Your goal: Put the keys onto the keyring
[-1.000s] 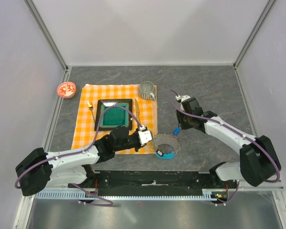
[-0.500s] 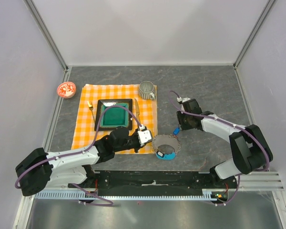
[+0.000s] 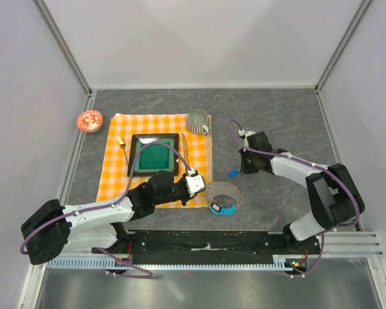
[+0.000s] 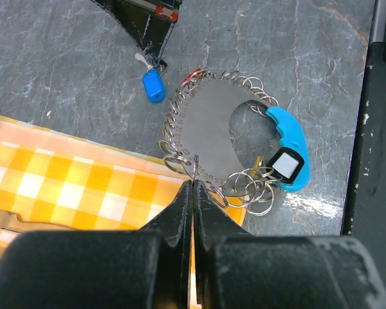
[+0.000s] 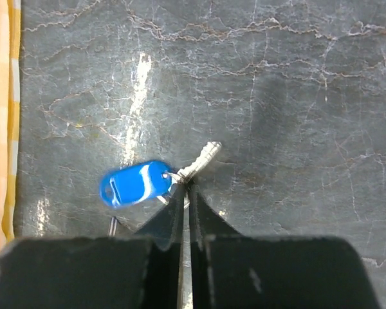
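The keyring [image 4: 206,125], a grey metal crescent plate edged with several wire rings and bearing a cyan tag [image 4: 288,132], lies on the dark table beside the cloth corner [image 3: 223,196]. My left gripper [image 4: 193,183] is shut on a ring at its near edge [image 3: 202,187]. A small metal key [image 5: 202,156] with a blue tag [image 5: 134,183] lies to the keyring's upper right [image 3: 233,173]. My right gripper [image 5: 185,188] is shut on this key where the tag's ring joins it [image 3: 240,170]. A white tag [image 4: 285,165] rests on the cyan one.
An orange checked cloth [image 3: 112,183] carries a black tray [image 3: 134,154] with a green plate, a fork [image 3: 122,144] and a knife [image 3: 185,145]. A ribbed grey cup [image 3: 198,120] stands at its far right corner. A small red dish [image 3: 89,120] sits at far left.
My right gripper has come down and closed on the blue-tagged key, which shifted slightly left and away. The left arm and keyring have stayed still.
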